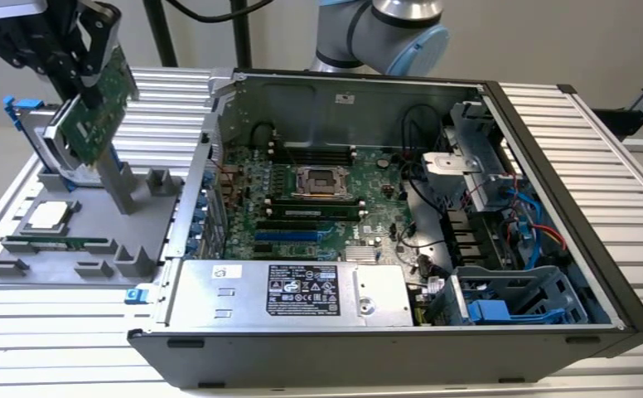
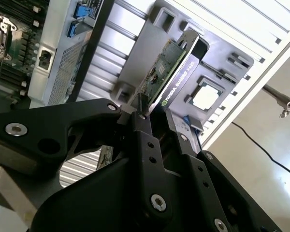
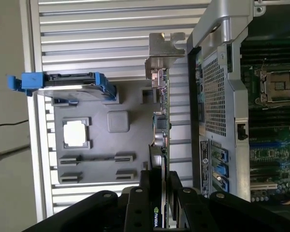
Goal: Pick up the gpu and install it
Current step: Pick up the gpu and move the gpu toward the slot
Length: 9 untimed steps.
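Ribbed tabletop [image 1: 67,332] carrying an open case [image 1: 388,352] and a grey tray [image 1: 95,224].
Pincer [image 2: 152,113] clenched on the gpu [image 2: 170,72], holding it on edge and tilted above the tray, beside the case.

With the gpu [image 1: 93,116] clamped in my jaws, I hang over the grey holder tray [image 1: 79,220], with open air above me. The hard drive [image 1: 36,133] stands just beside the card. Between me and the motherboard slots [image 1: 288,236] rises the case wall [image 1: 198,199]. Inside, the power supply [image 1: 288,290] and black cables [image 1: 416,195] hem in the slot area.
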Motion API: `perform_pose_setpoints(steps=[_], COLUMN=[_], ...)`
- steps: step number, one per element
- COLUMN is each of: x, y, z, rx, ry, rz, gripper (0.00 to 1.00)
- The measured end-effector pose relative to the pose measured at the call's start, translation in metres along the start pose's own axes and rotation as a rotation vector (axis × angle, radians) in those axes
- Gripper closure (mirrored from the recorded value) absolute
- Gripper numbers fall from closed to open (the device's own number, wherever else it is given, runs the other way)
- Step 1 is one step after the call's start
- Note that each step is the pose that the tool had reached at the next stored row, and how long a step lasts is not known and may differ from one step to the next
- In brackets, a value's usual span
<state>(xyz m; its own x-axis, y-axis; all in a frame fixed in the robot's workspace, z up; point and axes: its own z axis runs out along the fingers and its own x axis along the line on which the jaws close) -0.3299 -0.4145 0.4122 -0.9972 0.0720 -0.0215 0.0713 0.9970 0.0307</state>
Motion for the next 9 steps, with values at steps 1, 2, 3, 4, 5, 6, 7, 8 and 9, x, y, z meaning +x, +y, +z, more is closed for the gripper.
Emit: perform_pose_setpoints(steps=[1,2,3,4,5,6,7,8,9], x=[-0.0001,-0.0001,-0.0001,-0.0001,-0.0001,-0.0001,-0.0002,-0.0002,-0.0002], y=[0.0,0.0001,0.0001,0.0001,0.0001,0.0002,0.0002,0.0002,0.0003], z=[-0.0011,-0.0021,-0.0031,-0.0041,-0.0049,-0.0056,-0.0063,-0.0072,-0.008], rx=[0.0,0.0,0.0,-0.0001,-0.0001,0.0,-0.0001,0.0,0.0], ry=[0.0,-0.0001,0.0,-0.0001,-0.0001,-0.0001,-0.0001,-0.0001,-0.0001], rz=[0.0,0.0,0.0,0.0,0.0,0.0,0.0,0.0,0.0], gripper=[1.0,1.0,1.0,1.0,1.0,1.0,1.0,1.0,1.0])
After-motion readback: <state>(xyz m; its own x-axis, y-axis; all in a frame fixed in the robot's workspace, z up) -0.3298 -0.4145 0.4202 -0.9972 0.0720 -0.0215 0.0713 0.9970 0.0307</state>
